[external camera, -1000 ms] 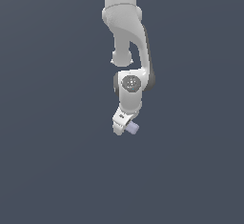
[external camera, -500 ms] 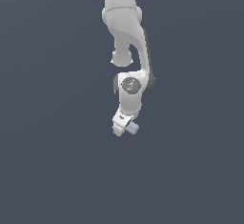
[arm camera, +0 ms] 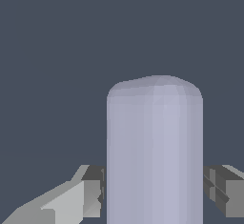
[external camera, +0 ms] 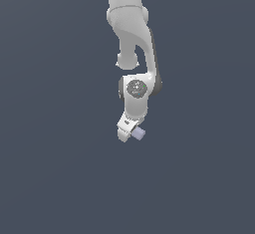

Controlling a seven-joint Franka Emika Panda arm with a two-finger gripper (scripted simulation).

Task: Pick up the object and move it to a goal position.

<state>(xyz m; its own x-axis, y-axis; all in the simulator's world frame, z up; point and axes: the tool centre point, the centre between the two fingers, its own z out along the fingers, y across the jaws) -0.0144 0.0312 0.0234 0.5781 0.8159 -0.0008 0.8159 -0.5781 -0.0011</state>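
Pincer open, we see, around the lavender-grey cylinder, which sits between its fingers, not touching both, and juts out beyond them, below the white arm.

A flat, dark slate-blue backdrop fills the whole scene. It is evenly lit. No seams or edges show.

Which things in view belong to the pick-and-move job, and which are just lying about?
Belongs to the job:
- small pale lavender-grey stubby cylinder, between the open jaws
- gripper of the glossy white robot arm

Just lying about:
- nothing else; only the plain dark grey background shows
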